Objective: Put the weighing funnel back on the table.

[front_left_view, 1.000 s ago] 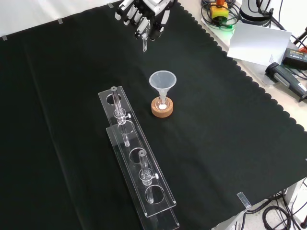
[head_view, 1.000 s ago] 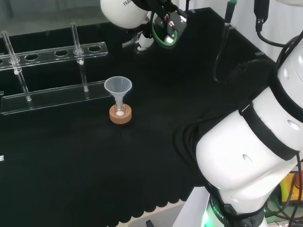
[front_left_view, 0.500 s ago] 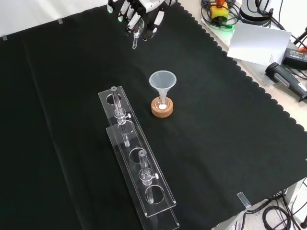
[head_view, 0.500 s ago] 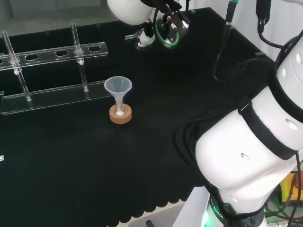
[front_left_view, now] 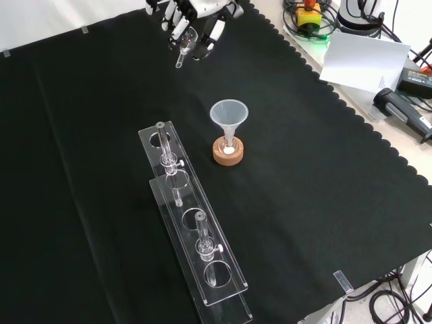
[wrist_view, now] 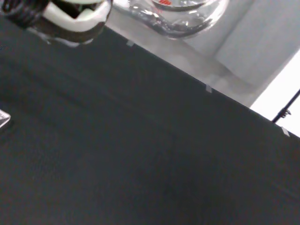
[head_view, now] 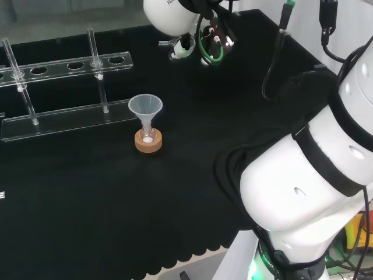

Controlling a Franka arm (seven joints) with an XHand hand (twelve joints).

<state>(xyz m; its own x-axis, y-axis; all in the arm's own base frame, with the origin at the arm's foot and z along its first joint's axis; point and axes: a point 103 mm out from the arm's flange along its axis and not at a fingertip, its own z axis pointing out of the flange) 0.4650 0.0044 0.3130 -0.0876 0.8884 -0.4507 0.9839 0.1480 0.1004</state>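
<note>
The funnel stood mouth up, its stem in a small flask on a cork ring, on the black cloth. Just left of that ring in the front view lay a clear tube rack with two tubes upright in it. Well up and right of the ring lay a white sheet

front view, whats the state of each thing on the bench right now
hand: fingers curled round the weighing funnel
weighing funnel: held in the hand, stem slanting down, not lying on the cloth
funnel: upright, mouth up, stem in the small flask
small flask: upright on its cork ring
rack: standing on the cloth, two tubes upright in it
</note>
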